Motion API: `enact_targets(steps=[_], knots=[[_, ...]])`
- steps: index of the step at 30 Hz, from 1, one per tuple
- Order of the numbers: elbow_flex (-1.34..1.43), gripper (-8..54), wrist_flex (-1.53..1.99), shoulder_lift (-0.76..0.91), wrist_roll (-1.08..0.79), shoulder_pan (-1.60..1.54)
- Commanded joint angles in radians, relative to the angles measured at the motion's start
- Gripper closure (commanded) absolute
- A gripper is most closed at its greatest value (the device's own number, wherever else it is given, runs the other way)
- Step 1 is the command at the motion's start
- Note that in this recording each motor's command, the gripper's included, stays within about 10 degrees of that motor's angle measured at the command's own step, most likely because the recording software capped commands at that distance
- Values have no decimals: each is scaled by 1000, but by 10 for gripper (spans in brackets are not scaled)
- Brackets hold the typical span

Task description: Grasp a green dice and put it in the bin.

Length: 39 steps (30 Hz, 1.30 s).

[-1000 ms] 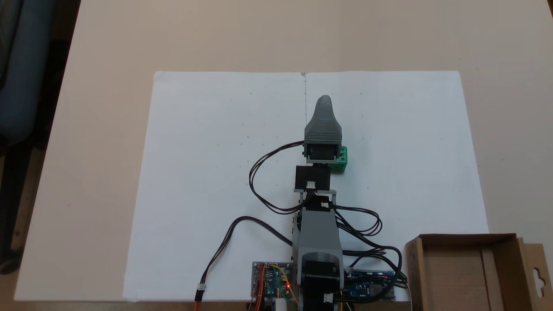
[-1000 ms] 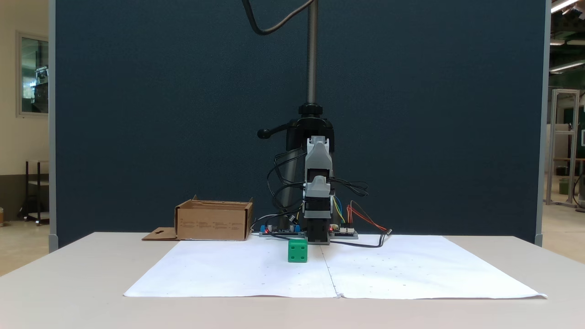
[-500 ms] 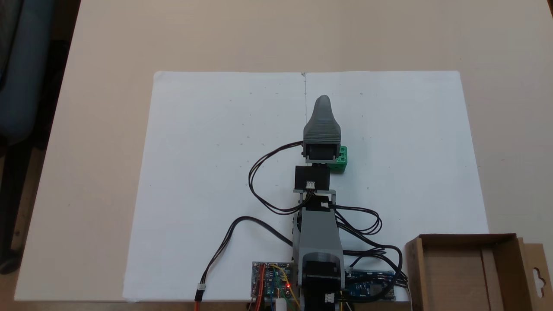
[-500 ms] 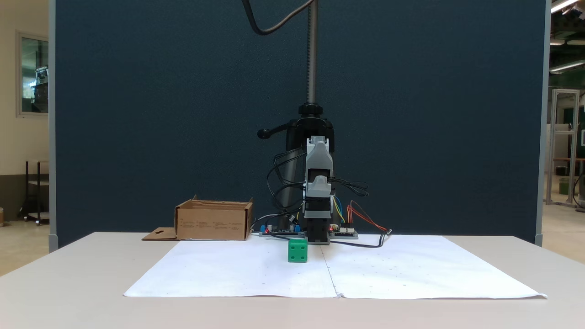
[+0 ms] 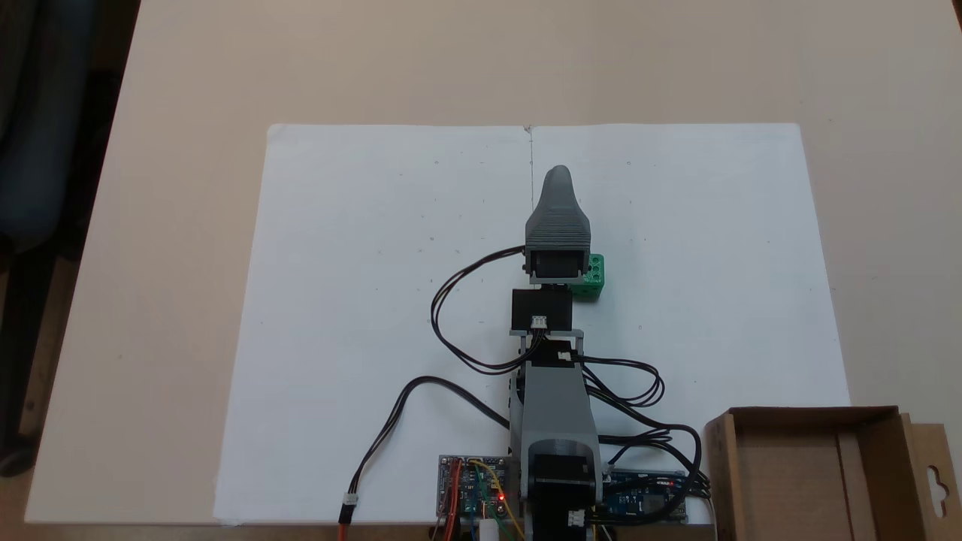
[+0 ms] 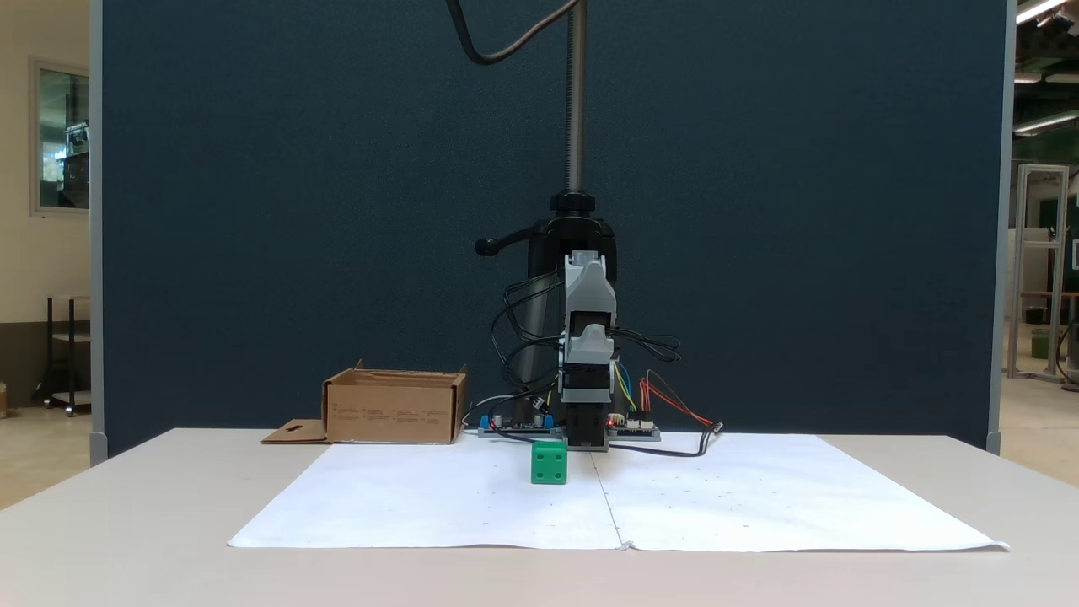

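Observation:
The green dice (image 5: 593, 276) rests on the white paper, partly tucked under the right side of my gripper's motor block in a fixed view from above. Seen from the front, the green dice (image 6: 549, 464) stands alone on the paper, below and just left of the arm. My gripper (image 5: 560, 176) hovers above the sheet with its grey jaws stacked one over the other, so only the top one shows. From the front my gripper (image 6: 587, 344) points at the camera, well above the dice. The bin (image 5: 808, 415), a brown cardboard box, sits open at the lower right.
Circuit boards (image 5: 470, 492) and looping black cables (image 5: 451, 300) lie around the arm's base. From the front, the bin (image 6: 394, 413) stands left of the base, before a dark blue partition (image 6: 337, 211). The white paper (image 5: 376, 263) covers the table's middle.
The gripper has drifted very slightly to the left in the view from above. The dice and the bin have not moved.

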Motion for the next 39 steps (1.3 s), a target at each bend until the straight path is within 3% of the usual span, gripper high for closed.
enact_targets(steps=[1, 39], knots=[[63, 8, -100, 112, -20, 9], [40, 33, 58, 112, -29, 17]])
